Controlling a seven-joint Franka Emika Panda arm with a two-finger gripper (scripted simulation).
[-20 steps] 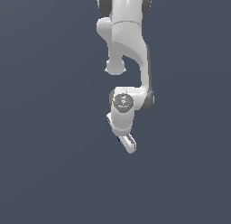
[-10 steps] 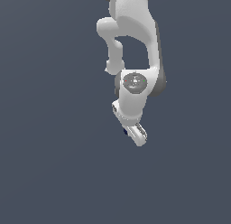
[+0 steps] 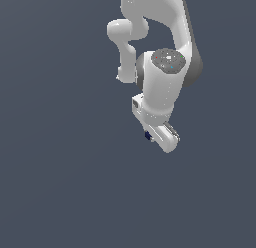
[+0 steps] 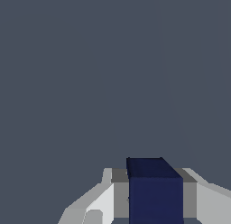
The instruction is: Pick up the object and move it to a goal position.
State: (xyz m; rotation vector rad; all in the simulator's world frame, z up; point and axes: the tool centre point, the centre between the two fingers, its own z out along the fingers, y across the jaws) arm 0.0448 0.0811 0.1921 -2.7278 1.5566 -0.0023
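Open grey space all round tool (image 3: 159, 136); no obstacles visible.

So there are 2 cams. The exterior one sits off the arm (image 3: 160, 67), out in front and looking down at a slant, w/ the arm reaching in from the top edge of the frame over plain grey-blue ground. It's far enough back to catch the wrist, the joints above it and the gripper (image 3: 159, 137), and the base too. The wrist cam rides on the arm itself and looks out along the fingers (image 4: 101, 205), super close, so they only poke in at one edge and the rest is flat ground. Shared bit btw both: the gripper end and the navy block (image 4: 155, 191) sitting there, just a tiny dark speck (image 3: 148, 136) in the exterior view.
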